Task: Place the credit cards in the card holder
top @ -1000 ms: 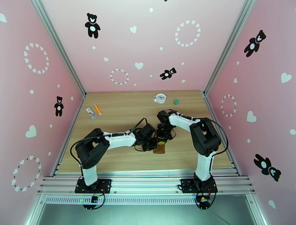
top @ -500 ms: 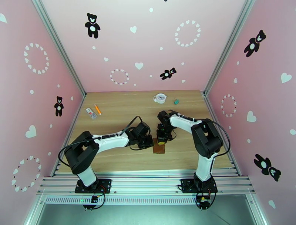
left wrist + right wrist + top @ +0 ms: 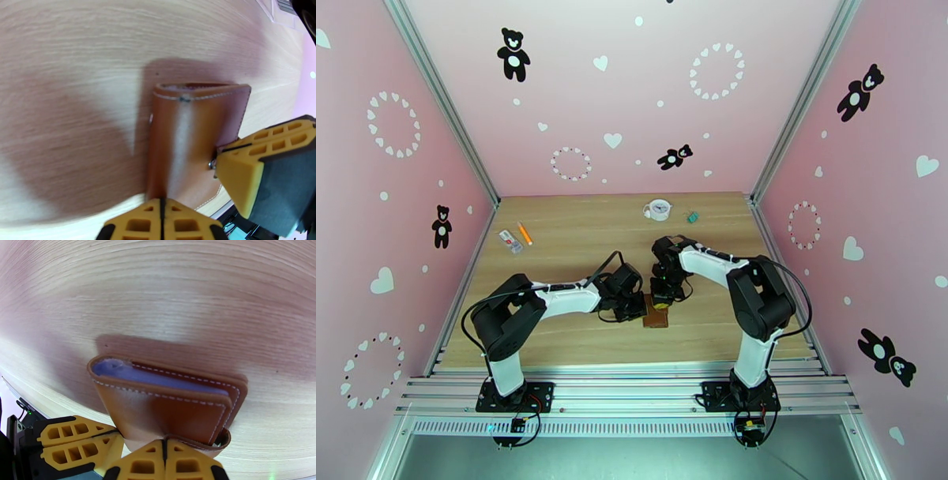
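Lying folded shut near the middle of the table [image 3: 577,237], the wallet [image 3: 656,317] sits between both grippers. The left gripper [image 3: 161,209] touches its left side, the right gripper [image 3: 164,449] its far end. Both are squeezed shut, tips together, equally near.

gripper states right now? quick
Left gripper: shut, tips against the folded brown leather wallet; nothing visibly pinched.
Right gripper: shut, tips against the same wallet.
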You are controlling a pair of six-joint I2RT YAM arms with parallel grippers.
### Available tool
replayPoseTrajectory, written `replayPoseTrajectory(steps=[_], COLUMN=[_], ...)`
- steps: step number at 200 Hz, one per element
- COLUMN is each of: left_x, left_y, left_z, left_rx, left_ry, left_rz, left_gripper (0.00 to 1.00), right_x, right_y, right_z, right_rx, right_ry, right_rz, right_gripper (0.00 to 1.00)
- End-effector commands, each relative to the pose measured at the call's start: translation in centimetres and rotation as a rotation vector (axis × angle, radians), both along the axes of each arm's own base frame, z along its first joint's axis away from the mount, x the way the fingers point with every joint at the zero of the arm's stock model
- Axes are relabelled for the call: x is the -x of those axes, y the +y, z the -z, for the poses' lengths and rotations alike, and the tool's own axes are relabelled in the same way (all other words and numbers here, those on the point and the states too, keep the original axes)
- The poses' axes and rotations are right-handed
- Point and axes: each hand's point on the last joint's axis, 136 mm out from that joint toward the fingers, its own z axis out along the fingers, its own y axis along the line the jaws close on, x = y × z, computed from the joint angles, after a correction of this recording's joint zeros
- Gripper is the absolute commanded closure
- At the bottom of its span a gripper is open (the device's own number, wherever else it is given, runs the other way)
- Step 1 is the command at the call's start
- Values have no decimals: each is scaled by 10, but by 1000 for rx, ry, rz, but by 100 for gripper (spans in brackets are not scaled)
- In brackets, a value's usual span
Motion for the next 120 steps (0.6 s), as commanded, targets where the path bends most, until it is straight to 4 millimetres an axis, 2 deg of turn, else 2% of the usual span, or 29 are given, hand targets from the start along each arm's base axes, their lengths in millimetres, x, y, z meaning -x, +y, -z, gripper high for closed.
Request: replayPoseTrajectory(steps=[1,56,120], left_x=[9,9,9], left_y=[4,9,5], left_z=[9,8,1], left_rx=[-55,-95,-72], left_ry=[24,20,10], left_rz=[17,25,32], left_gripper=[94,95,95], right_x=[-5,-8,2], right_y=[-20,-29,-16], right_z=[7,-11,0], right_rx=[96,73,-10], right_ry=[-63,-99,-44], right_rz=[-24,-29,-47], right_gripper=[100,100,100])
